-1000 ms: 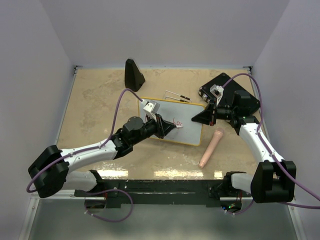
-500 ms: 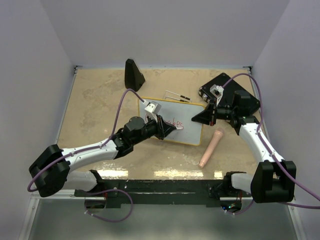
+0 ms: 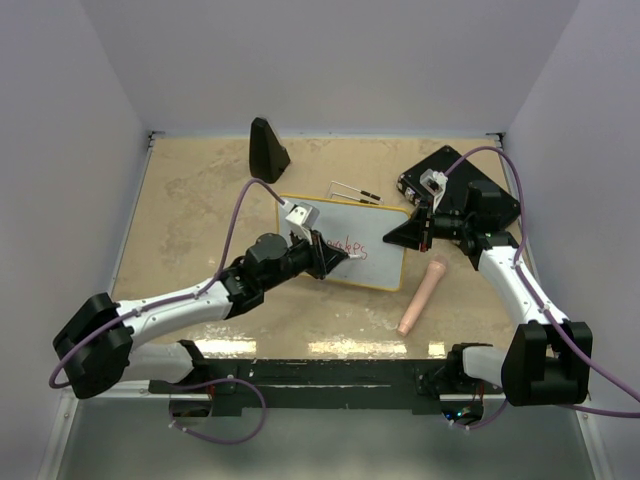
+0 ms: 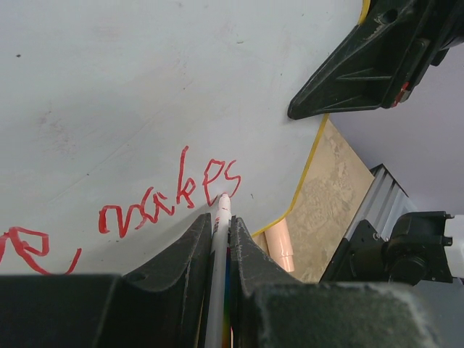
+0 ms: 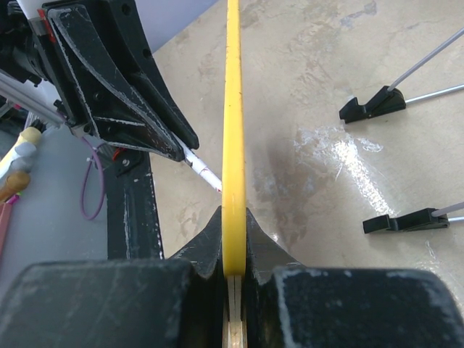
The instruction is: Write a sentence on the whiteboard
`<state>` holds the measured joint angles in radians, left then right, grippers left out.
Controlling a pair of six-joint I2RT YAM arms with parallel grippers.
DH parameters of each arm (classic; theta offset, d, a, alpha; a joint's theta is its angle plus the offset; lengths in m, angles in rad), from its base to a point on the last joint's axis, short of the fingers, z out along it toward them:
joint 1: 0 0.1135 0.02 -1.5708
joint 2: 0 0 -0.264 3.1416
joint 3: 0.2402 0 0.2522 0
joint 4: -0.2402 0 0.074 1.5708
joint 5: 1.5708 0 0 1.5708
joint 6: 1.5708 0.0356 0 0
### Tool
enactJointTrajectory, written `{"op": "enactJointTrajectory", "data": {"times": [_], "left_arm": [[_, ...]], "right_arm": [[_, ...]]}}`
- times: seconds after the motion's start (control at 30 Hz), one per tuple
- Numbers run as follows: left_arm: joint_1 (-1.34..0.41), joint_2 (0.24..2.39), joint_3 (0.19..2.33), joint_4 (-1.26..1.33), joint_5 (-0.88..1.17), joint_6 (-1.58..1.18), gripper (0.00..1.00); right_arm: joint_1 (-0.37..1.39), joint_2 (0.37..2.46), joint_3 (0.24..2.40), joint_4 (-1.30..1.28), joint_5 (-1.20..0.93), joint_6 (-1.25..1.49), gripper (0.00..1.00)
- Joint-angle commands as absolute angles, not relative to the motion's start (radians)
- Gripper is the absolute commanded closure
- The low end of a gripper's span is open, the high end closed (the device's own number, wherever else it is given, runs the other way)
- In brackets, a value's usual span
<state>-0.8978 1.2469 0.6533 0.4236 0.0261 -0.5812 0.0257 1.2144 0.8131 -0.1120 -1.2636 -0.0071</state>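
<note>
So the whiteboard (image 3: 378,268) is sitting around the middle of the table (image 3: 200,220). The right end effector (image 3: 412,236) is clamping tight on its yellow rim at the right edge; the right wrist view is looking straight along that rim. The left end effector (image 3: 340,257) is squeezing a white marker (image 4: 218,254) between nearly shut fingers, with the tip down at the board right by the last letter. The sentence (image 4: 170,197) is showing up in red. "makes" reads fine, and a bit of another word is getting cut off at the lower left. A peach cylinder (image 3: 422,295) is lying just beside the board's near right corner, and two thin rods with black ends (image 3: 355,192) are lying just past its far edge.
</note>
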Motion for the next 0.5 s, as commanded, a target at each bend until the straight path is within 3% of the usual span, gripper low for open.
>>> {"op": "enactJointTrajectory", "data": {"times": [0.0,0.47], "left_arm": [[-0.896,1.218,0.69,0.439,-0.006,-0.542,1.0],[-0.867,0.95,0.631,0.305,0.026,-0.502,1.0]], "right_arm": [[0.028,1.189,0.834,-0.08,-1.348,0.009,1.0],[0.028,1.19,0.873,-0.205,-1.322,-0.123,1.0]]}}
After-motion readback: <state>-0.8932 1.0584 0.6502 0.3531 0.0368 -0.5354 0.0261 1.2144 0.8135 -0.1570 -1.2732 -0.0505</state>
